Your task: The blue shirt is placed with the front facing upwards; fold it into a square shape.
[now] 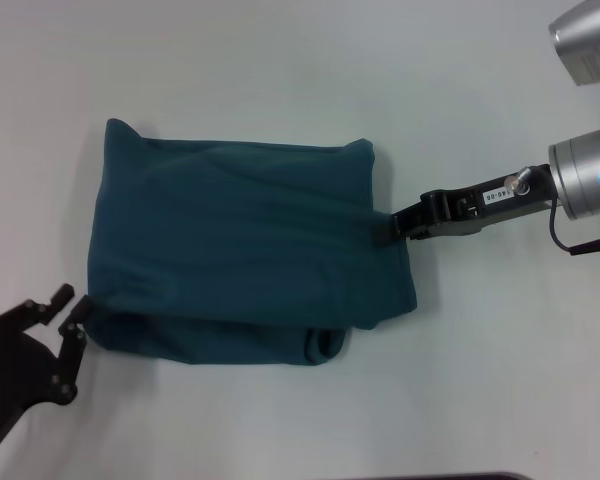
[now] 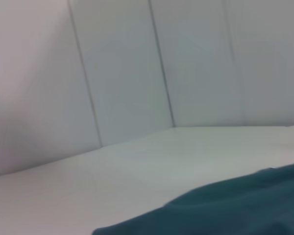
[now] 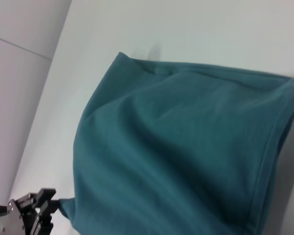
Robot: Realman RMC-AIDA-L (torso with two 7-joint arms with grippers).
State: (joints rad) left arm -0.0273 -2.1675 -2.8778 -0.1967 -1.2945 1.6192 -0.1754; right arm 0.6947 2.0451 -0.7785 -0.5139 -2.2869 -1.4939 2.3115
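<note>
The blue shirt (image 1: 245, 250) lies folded into a rough rectangle on the white table (image 1: 280, 70), plain teal side up, with no letters showing. My right gripper (image 1: 388, 228) is at the middle of its right edge, shut on the fabric, which is drawn to a small point there. My left gripper (image 1: 70, 303) sits low at the shirt's near left corner, touching or almost touching the cloth. The right wrist view shows the shirt (image 3: 176, 147) filling about half the frame, with the left gripper (image 3: 45, 203) at its far corner. A strip of the shirt (image 2: 235, 205) also shows in the left wrist view.
White tabletop (image 1: 500, 380) surrounds the shirt on all sides. A panelled white wall (image 2: 117, 73) stands behind the table in the left wrist view. The right arm's silver joints (image 1: 585, 175) hang over the table's right side.
</note>
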